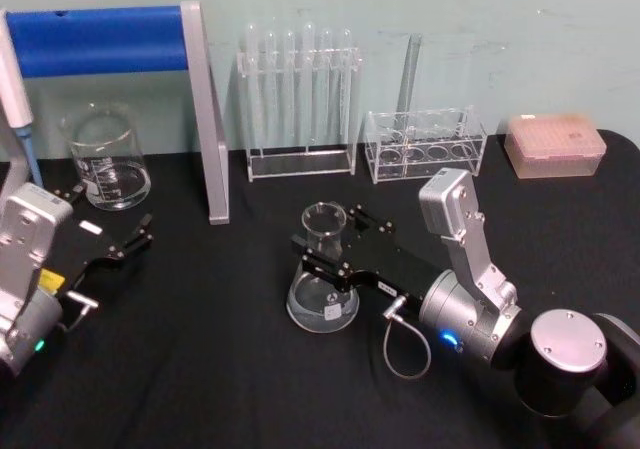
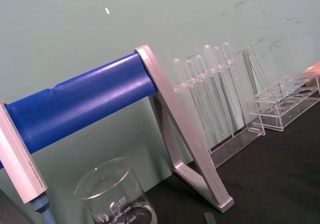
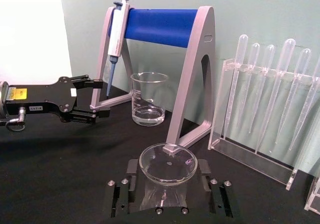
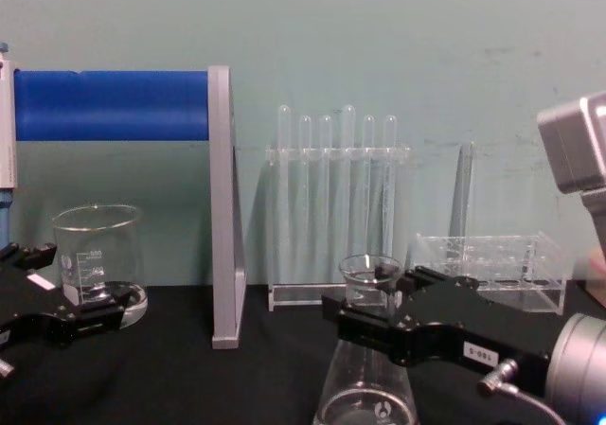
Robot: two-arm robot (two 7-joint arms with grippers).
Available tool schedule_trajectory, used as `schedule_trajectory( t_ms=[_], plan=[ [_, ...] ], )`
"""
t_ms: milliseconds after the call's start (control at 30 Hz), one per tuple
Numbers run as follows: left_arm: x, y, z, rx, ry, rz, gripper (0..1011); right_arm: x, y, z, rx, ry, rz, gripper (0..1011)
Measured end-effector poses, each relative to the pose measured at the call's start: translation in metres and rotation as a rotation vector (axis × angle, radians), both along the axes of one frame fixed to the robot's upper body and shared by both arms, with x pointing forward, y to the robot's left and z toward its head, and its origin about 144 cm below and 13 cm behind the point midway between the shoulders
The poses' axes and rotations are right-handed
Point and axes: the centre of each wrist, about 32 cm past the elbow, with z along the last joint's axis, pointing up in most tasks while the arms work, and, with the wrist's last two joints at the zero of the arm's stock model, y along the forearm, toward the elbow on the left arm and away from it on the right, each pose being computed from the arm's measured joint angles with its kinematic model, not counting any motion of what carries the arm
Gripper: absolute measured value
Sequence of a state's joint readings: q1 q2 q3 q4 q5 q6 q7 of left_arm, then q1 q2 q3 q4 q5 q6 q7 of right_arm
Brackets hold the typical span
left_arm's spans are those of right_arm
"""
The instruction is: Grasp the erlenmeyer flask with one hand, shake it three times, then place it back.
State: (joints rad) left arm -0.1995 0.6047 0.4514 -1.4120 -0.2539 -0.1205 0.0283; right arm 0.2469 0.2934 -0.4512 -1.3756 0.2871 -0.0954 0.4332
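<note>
The right gripper [image 1: 328, 231] has its fingers [image 3: 121, 196] set one on each side of the neck of the erlenmeyer flask [image 1: 322, 294], close in (whether they actually press the glass I cannot tell). The flask stands upright near the middle of the black worktop [image 1: 200, 369]. Out at the flask's 9 o'clock the left gripper [image 3: 102, 97] sits well above the worktop, fingers spread wide and holding nothing, pointed toward the beaker [image 1: 105, 159] at the flask's 10 o'clock.

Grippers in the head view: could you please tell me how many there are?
2: the left gripper, open, near the beaker; the right gripper, open, straddling the erlenmeyer flask.
</note>
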Motion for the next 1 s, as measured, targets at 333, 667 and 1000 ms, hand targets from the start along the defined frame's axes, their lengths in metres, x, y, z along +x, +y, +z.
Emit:
schedule_trajectory(
  t_ms=[333,667,1000],
  plan=[
    [0.000,0.000,0.000,0.000,0.000,0.000,1001,0.000,0.000,0.000,0.001,0.001,-0.001,469],
    [0.000,0.000,0.000,0.000,0.000,0.000,1001,-0.001,-0.001,0.000,0.003,0.000,-0.003,450],
    [0.000,0.000,0.000,0.000,0.000,0.000,1001,-0.006,-0.006,0.023,0.020,-0.038,-0.035,450]
  ],
)
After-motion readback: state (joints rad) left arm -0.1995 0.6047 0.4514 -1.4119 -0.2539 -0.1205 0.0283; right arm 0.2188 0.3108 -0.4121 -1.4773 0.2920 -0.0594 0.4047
